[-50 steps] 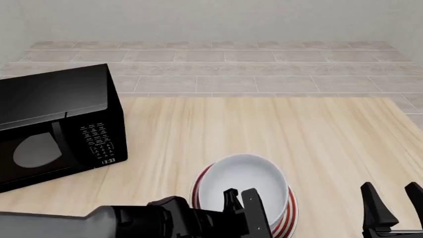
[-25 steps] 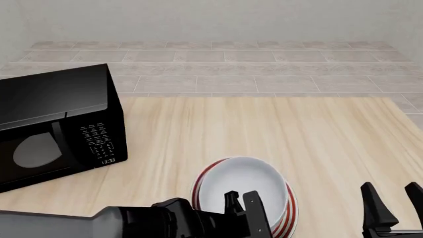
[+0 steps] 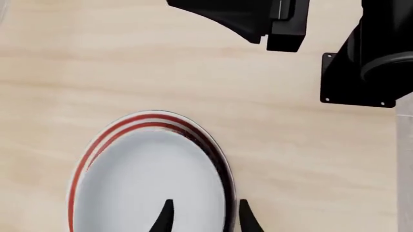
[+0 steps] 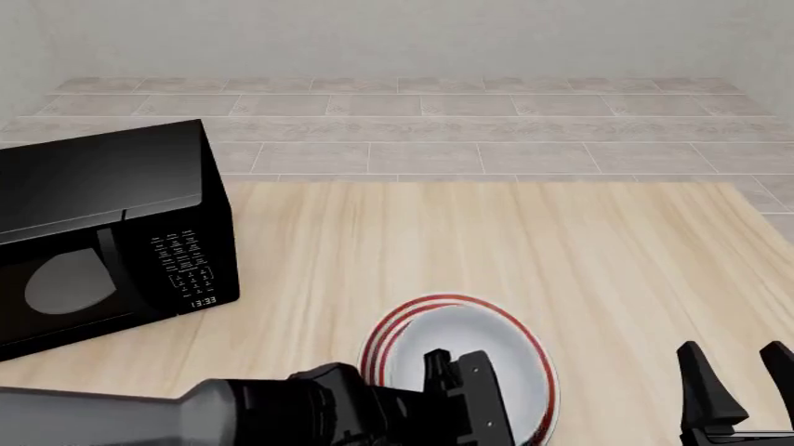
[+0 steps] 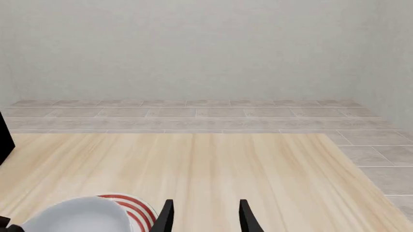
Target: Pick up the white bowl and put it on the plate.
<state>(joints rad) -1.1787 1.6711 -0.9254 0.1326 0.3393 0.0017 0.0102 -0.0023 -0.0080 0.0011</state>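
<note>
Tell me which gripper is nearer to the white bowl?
Left. The left gripper is at the white bowl's near rim, over the plate; the right gripper stands apart, off to its right.

The left arm (image 4: 248, 413) hides the white bowl's (image 4: 478, 358) near rim; the grip is perhaps unclear.

You face a light wood-grain counter (image 4: 496, 242) that carries a black microwave (image 4: 106, 232) at its left side. Beyond the microwave and the counter's far edge lies a floor (image 4: 410, 130) of grey rectangular tiles. Behind that floor stands a plain pale grey wall (image 4: 397, 37). Lighting is even, with no hard shadows.
</note>
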